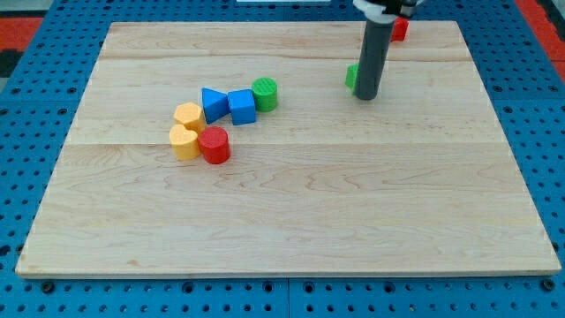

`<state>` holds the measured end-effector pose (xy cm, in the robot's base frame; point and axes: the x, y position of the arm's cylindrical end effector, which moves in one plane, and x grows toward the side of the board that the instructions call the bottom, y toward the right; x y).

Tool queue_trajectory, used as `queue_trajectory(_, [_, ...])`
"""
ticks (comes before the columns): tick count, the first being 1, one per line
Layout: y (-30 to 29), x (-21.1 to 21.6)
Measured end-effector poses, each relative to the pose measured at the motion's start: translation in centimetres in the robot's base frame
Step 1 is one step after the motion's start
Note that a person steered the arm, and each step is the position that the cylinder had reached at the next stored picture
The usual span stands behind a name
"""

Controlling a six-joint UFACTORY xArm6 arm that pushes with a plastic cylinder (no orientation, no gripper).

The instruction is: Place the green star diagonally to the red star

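The green star [351, 77] lies near the view's top right, mostly hidden behind my rod; only its left edge shows. The red star [400, 29] sits at the board's top edge, up and to the right of the green one, partly hidden by the arm. My tip [366, 96] rests on the board right against the green star's right and lower side.
A cluster lies left of centre: a green cylinder [265, 93], a blue cube [242, 107], a blue triangular block [213, 103], two yellow blocks [188, 116] [184, 141] and a red cylinder [214, 145]. The wooden board [291, 212] sits on a blue pegboard.
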<state>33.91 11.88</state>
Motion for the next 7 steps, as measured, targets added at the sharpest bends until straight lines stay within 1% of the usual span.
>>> queue_trajectory(1, [0.3,-1.8])
queue_trajectory(2, [1.3,-1.7])
queue_trajectory(3, [0.2,-2.3])
queue_trajectory(4, [-2.9,-3.0])
queue_trajectory(5, [-2.7,-2.0])
queue_trajectory(6, [-8.9,-3.4])
queue_trajectory(7, [-17.1,-3.9])
